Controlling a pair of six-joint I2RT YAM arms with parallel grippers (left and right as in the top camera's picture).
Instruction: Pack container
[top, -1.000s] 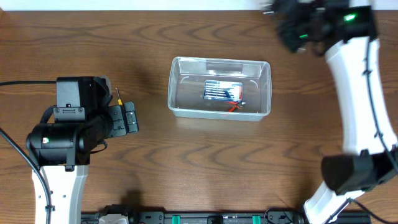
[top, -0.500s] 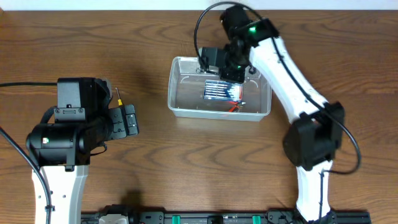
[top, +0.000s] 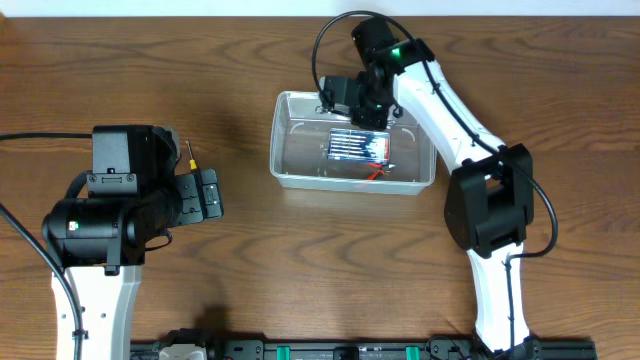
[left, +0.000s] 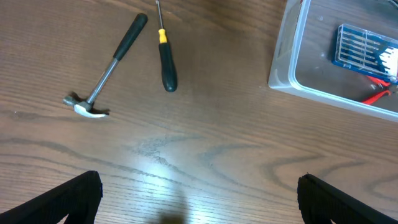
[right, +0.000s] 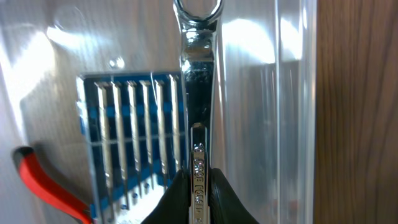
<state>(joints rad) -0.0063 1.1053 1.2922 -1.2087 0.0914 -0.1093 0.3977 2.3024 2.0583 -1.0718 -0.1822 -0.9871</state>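
The clear plastic container (top: 290, 172) stands at the table's middle back and also shows in the left wrist view (left: 285, 70). It holds a blue case of small drivers (top: 357, 146) and red-handled pliers (top: 377, 172). My right gripper (top: 365, 105) is over the container's back part, shut on a silver wrench (right: 198, 74) that is level beside the blue case (right: 127, 124) and near the clear wall (right: 292, 93). My left gripper (left: 199, 202) is open and empty above bare wood at the left, apart from the container.
A black-handled hammer (left: 102, 68) and a black-and-yellow screwdriver (left: 166, 59) lie on the wood left of the container. In the overhead view only the screwdriver's tip (top: 189, 152) shows beside the left arm.
My right arm has swung in from the far right corner to above the container with the wrench. The left arm has not moved.
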